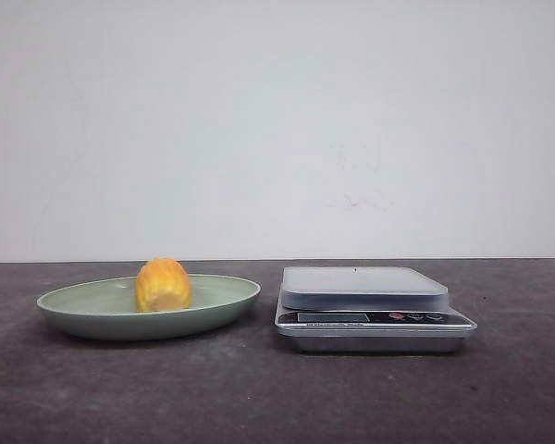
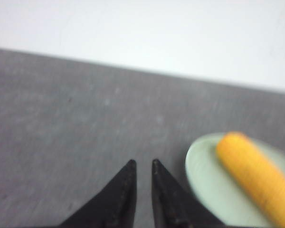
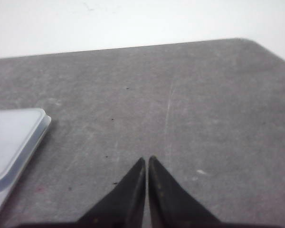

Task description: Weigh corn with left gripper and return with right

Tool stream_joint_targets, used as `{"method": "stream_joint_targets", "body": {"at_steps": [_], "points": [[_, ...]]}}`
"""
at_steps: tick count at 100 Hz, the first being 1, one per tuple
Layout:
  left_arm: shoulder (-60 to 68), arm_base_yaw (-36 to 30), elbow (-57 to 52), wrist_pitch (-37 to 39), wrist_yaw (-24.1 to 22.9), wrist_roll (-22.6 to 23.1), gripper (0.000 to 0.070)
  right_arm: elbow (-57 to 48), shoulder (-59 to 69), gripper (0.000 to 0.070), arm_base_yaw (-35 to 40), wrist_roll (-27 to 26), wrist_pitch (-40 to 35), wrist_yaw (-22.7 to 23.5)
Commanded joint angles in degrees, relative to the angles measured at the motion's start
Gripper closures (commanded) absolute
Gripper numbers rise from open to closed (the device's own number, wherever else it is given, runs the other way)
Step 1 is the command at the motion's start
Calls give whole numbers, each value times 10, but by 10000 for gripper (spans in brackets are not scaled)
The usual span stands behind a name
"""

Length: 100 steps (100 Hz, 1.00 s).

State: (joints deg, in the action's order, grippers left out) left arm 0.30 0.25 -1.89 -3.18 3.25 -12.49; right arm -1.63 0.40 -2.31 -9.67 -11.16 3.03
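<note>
The corn (image 1: 163, 285), a short yellow-orange cob, lies in a pale green plate (image 1: 74, 313) at the left of the table. In the left wrist view the corn (image 2: 256, 178) and the plate (image 2: 204, 180) are blurred and lie off to one side of my left gripper (image 2: 143, 162). That gripper hangs over bare table with its fingers a narrow gap apart and nothing between them. My right gripper (image 3: 147, 159) is shut and empty over bare table, beside the scale (image 3: 14, 137). Neither gripper shows in the front view.
A silver digital kitchen scale (image 1: 365, 289) with a pale flat platform stands right of the plate. The dark grey table runs to a white wall behind. In the right wrist view the table's far corner (image 3: 249, 42) shows.
</note>
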Motion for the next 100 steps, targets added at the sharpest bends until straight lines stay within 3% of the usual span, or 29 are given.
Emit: {"method": "stream_joint_targets", "body": {"at_steps": [1,9,21,25,33,38,63,82,100], "points": [[1,0,-14,10,8,-85,687,-31,2,696,0,-42,0,1],[13,0,-45,8,20,-113,686,-73,15,696,0,-50,-16,1],[59,0,-115,-11,35,-110,674,-150,58,664,0,-50,-38,2],[80,0,-141,-16,48,-104,561,-175,75,548,0,-51,-44,3],[124,0,-197,-27,63,-100,185,-224,109,205,0,-54,-55,20],[148,0,-234,-44,64,-100,104,-258,128,137,2,-52,-73,21],[256,-2,-398,-126,84,-57,104,-364,186,137,30,-16,-120,19],[336,-36,-464,-123,90,-42,105,-407,208,137,41,-14,-151,20],[498,-91,-517,-138,90,-40,105,-425,223,137,43,-16,-162,49]]}}
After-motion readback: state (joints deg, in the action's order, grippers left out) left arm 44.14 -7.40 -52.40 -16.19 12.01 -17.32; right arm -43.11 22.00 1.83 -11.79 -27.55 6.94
